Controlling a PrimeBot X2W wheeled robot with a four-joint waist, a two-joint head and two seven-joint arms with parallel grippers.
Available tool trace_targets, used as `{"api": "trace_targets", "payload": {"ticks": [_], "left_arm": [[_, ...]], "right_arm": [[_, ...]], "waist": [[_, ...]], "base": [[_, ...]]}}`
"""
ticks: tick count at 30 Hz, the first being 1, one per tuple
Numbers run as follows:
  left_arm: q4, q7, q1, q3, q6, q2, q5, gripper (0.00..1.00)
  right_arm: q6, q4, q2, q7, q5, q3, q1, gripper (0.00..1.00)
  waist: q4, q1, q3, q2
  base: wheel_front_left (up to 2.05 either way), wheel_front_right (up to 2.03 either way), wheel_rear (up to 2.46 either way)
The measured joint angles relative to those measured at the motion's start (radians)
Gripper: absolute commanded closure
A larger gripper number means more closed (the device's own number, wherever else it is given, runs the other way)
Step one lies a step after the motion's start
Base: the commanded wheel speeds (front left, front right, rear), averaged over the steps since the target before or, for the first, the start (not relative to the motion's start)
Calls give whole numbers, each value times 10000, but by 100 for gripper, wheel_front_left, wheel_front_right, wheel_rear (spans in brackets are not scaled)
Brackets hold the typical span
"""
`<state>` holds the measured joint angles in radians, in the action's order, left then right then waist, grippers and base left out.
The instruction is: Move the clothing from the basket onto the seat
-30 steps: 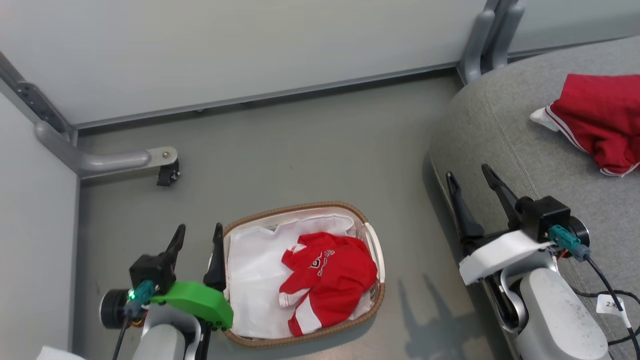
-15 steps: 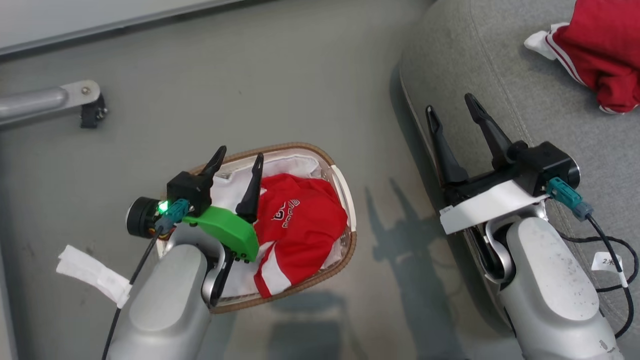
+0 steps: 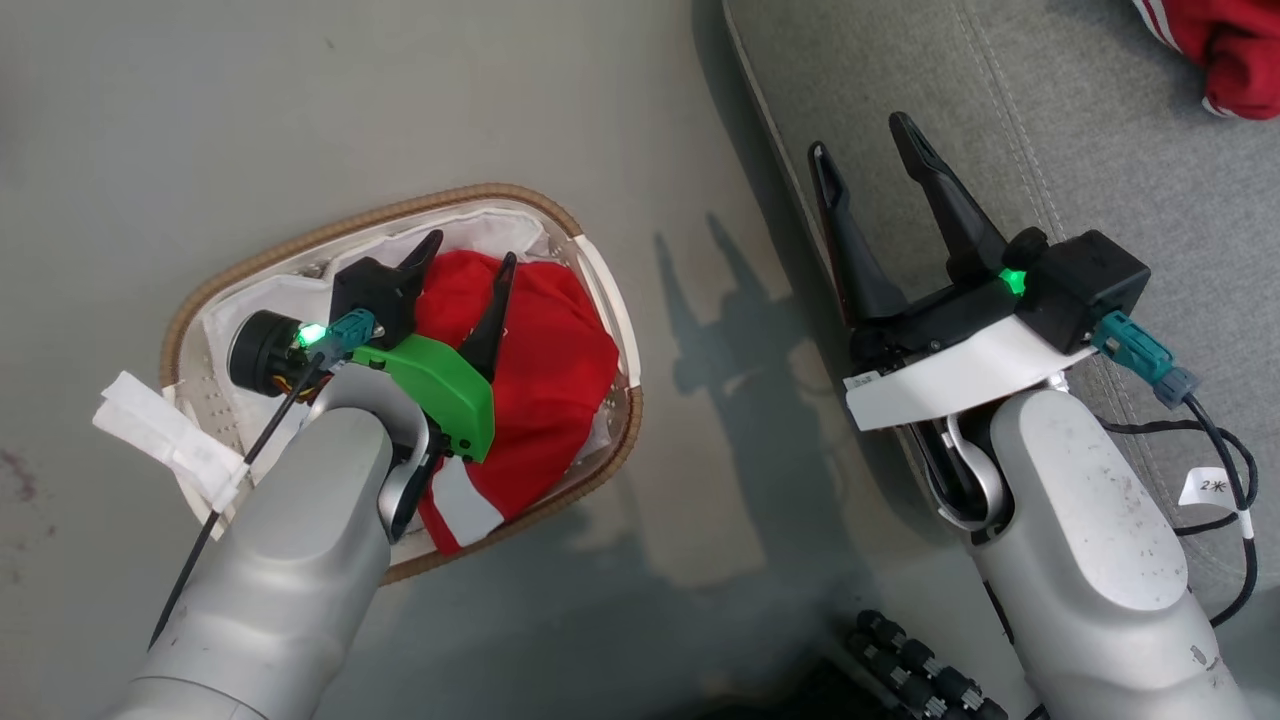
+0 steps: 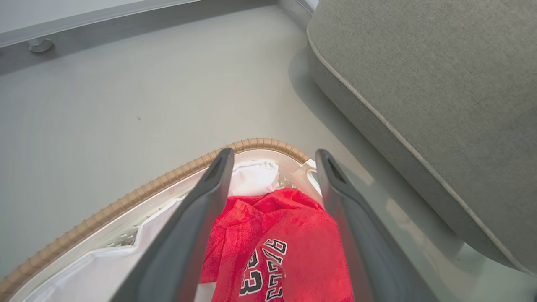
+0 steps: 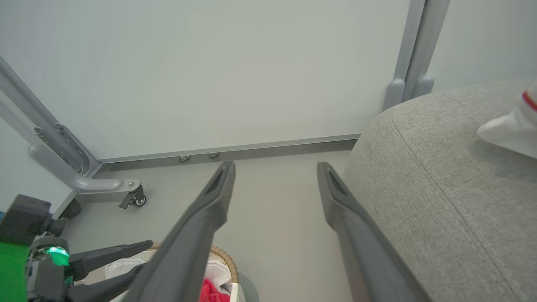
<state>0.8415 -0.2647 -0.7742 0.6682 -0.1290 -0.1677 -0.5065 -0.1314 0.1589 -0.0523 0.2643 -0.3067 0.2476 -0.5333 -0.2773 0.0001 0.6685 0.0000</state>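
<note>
A red soft garment (image 3: 550,350) with white stripes and white lettering lies in the oval white plastic basket (image 3: 400,205) with a brown woven rim. The basket sits on the grey floor (image 3: 200,100), just beside the big grey fabric seat (image 3: 1100,150). A second red garment (image 3: 1240,50) lies on the seat, well apart from the basket.

The left gripper (image 3: 472,250) hangs over the basket. Its two dark fingers are wide apart, one on each side of the red cloth. They may be touching the cloth, but it is hard to tell. The right gripper (image 3: 860,135) is over the edge of the seat, with its fingers wide apart and nothing in them.

The step in hand looks like reaching for the garment in the basket. Next, the left gripper should go down and pinch a thick fold of red cloth, not the thin white liner (image 3: 270,300). Then it should lift the cloth over the rim and carry it to the seat.
</note>
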Motion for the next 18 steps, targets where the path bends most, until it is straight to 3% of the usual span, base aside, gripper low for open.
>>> {"api": "trace_targets", "payload": {"ticks": [8, 18], "left_arm": [[878, 261, -737, 1772, 0, -199, -1544, 0], [1505, 1490, -1315, 3626, 0, -583, -3338, 0]], "right_arm": [[0, -395, 2, 0, -199, 244, -159, 0], [0, -736, 10, 0, -178, 251, -150, 0]], "waist": [[-560, 0, 958, 0], [-961, 0, 1805, 0]], "base": [[0, 0, 0], [0, 0, 0]]}}
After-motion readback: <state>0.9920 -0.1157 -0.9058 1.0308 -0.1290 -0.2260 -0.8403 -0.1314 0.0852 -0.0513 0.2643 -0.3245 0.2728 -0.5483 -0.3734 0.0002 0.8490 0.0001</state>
